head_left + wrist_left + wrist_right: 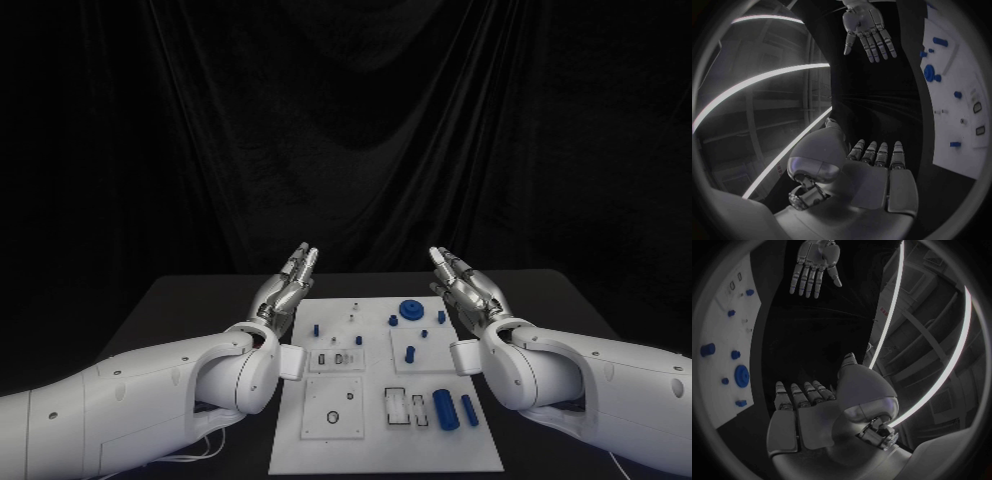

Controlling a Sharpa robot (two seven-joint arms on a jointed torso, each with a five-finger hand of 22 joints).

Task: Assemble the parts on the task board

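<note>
We see the board (387,450) mid-desk (188,300) | blue parts (446,409) lying near its right edge, a gear (413,309) near its far edge | left hand (287,284) and right hand (464,283) raised, fingers straight and side by side, holding nothing, flanking its far corners

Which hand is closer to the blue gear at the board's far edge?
Right. The right hand is raised just beside the blue gear; the left hand is raised across the task board, farther off.

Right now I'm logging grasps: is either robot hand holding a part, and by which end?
Nothing is held. The left robot hand and right robot hand are both open, raised beside the task board.
</note>
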